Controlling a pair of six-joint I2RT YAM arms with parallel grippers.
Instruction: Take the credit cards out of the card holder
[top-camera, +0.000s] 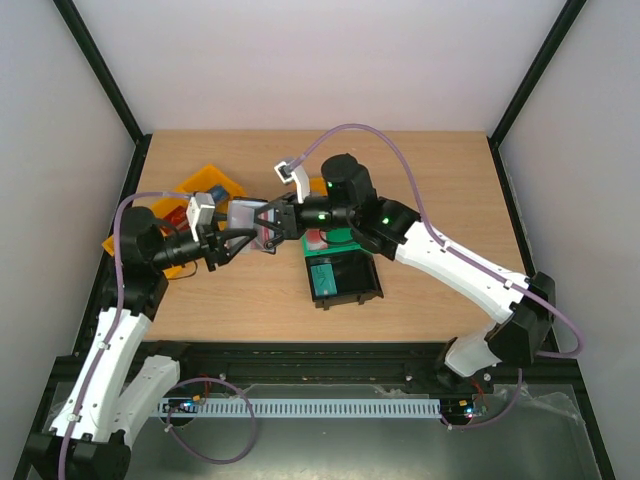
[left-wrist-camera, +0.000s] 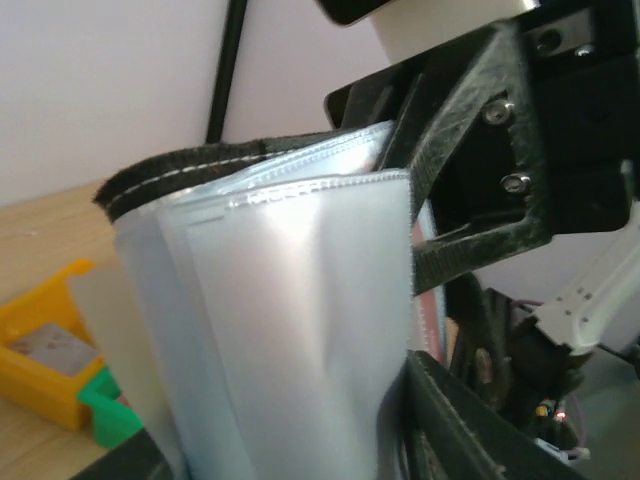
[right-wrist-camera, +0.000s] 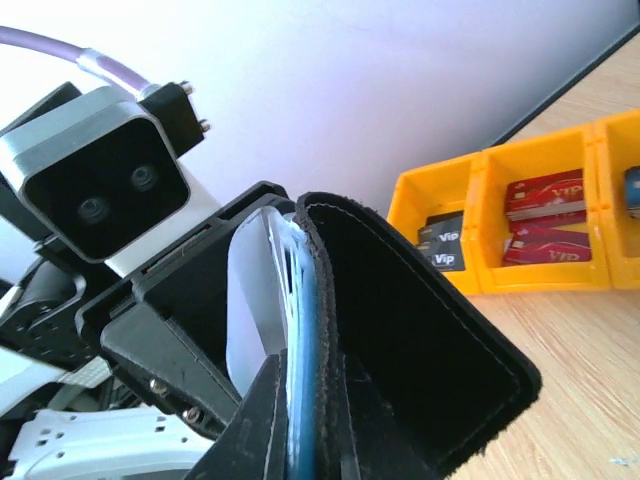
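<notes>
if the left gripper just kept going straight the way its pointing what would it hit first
The card holder, which the left gripper seems to be gripping at its edge. Right behind it is the right gripper, facing it head-on; how much gap lies between them is unclear.

White-shelled left arm (top-camera: 105, 360) & right arm (top-camera: 455, 262), black joints, thin lilac cable (top-camera: 350, 126) along each. Frames of left gripper (top-camera: 245, 240) & right gripper (top-camera: 268, 222): black angular plastic w/ small silver screws (left-wrist-camera: 500, 112). Grey-white camera block (right-wrist-camera: 95, 190) behind each; green LEDs (top-camera: 320, 214) behind right gripper.
</notes>
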